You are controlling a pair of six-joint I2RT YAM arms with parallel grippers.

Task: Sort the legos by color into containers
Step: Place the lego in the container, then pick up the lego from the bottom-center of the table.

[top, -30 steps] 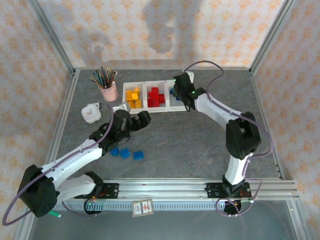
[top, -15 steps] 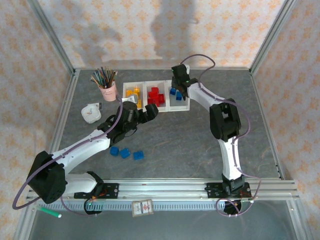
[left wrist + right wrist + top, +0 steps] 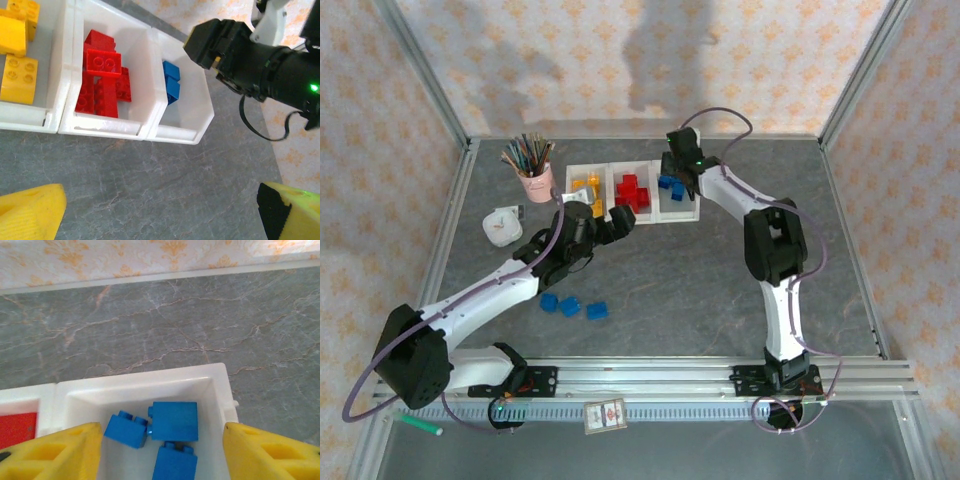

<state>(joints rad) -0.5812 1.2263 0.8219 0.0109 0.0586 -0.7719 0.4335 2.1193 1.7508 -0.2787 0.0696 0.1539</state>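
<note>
The containers (image 3: 692,215) are three joined white bins at the back of the table. The left bin holds yellow legos (image 3: 585,190) (image 3: 15,50), the middle bin red ones (image 3: 632,192) (image 3: 102,75), and the right bin blue ones (image 3: 672,187) (image 3: 171,85). Three blue legos (image 3: 174,421) lie on that bin's floor, below my right gripper (image 3: 162,455) (image 3: 676,178), which is open with nothing between its fingers. Three more blue legos (image 3: 570,306) lie loose on the table. My left gripper (image 3: 610,222) (image 3: 160,215) hovers open and empty over bare table just in front of the bins.
A pink cup of pencils (image 3: 535,180) stands left of the bins, and a white round object (image 3: 503,226) lies in front of it. The right arm's black wrist (image 3: 240,55) hangs over the right bin. Metal frame rails border the table.
The right gripper has shifted back over the right bin and its jaws have spread apart. The left arm has reached forward toward the bins.
</note>
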